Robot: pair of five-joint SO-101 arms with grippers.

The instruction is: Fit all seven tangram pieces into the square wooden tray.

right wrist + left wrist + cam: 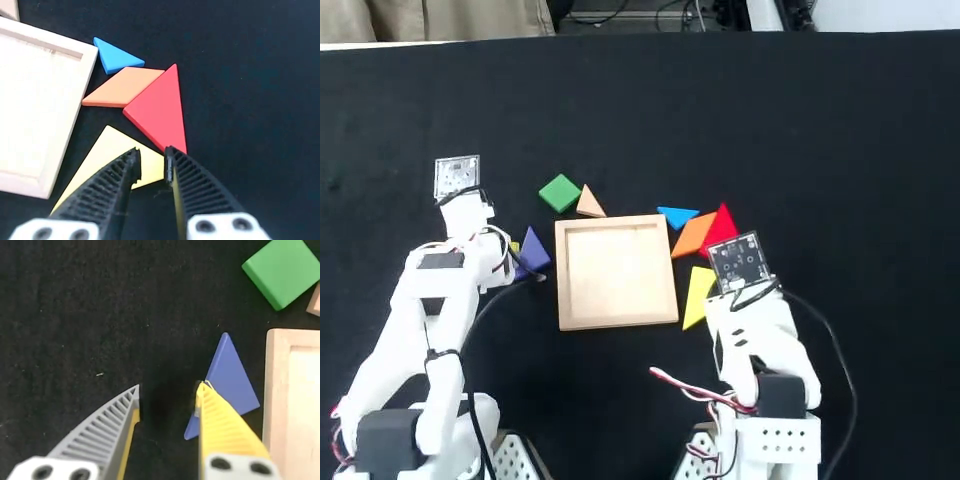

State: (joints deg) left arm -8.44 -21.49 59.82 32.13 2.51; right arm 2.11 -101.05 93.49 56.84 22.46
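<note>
Big stuff first: a black surface (820,120) with the square wooden tray (617,272) in the middle. Nothing is in the tray yet, so all seven pieces are left to fit.

The left gripper (169,389) is low, just off the tray's left edge, jaws part open and holding nothing. Its yellow finger (220,425) sits over the edge of the blue triangle (229,377), and its grey finger (107,422) is over bare surface farther from the tray. The right gripper (152,151) is off the tray's right edge with only a narrow gap, also empty, above a corner of the yellow triangle (107,152).

- **Right of the tray:** the yellow triangle lies just beside the right edge. The red triangle (722,228) is out past the far-right corner, touching the orange parallelogram (693,235) at that corner.
- **Left of the tray:** the blue triangle lies flat just beside the left edge.
- **Far side of the tray:** the green square (559,193) is beyond the far-left corner, with the small tan triangle (590,203) beside it. The small light-blue triangle (677,215) is beyond the far-right corner.

My read is that the step in hand is the left arm grabbing the blue triangle. Right now the piece isn't between the jaws — it's mostly on the tray side of one finger. I'd shift toward the tray until the jaws straddle it, go right down to the surface, then close centred. Off-centre, it'll probably spin or get shoved into the tray's wall.
</note>
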